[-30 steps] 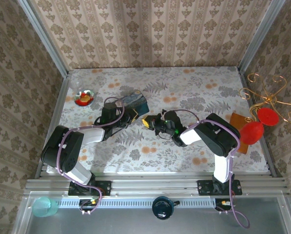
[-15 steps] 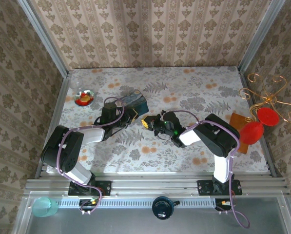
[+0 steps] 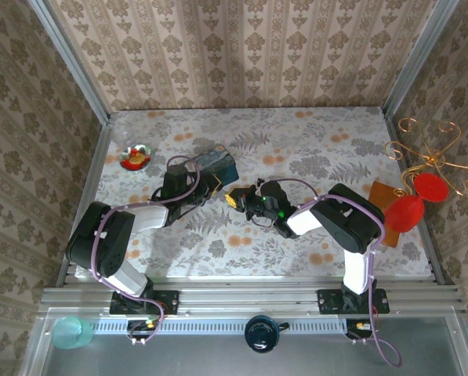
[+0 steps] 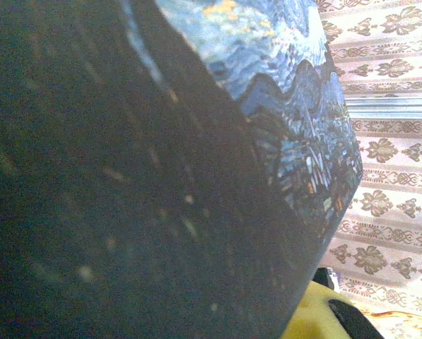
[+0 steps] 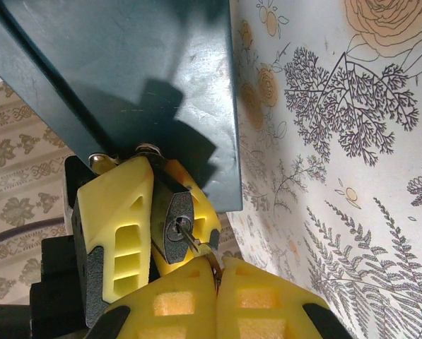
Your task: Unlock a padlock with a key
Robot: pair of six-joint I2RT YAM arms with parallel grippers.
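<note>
Floral paper covers the table (image 3: 320, 145), and striped damask wallpaper closes it on 3 sides. Near the middle of the top view, just below the dark-blue swirl-painted box (image 3: 216, 162), the 2 arms meet tip to tip.

In the right wrist view the small blackish padlock (image 5: 174, 224) sits in the lower left of the frame, just beneath the corner of the box. The left tool (image 5: 161, 212) is closed on it: 1 yellow finger presses on each side of the body, and the keyhole face looks toward the camera. The right tool (image 5: 218, 277), at the bottom edge, has its jaws fully together on the head of the thin dull metal key (image 5: 189, 239), whose blade enters the keyhole at a slant. How deep the blade is seated I cannot tell.

I judge the padlock to be light, hard and smooth, so it may twist between the pads when the key turns. A firm hold on the sides of the body looks right. The key is very thin and probably slips or bends easily. It should be pinched on its flat head and turned around its own axis, without side push.
</note>
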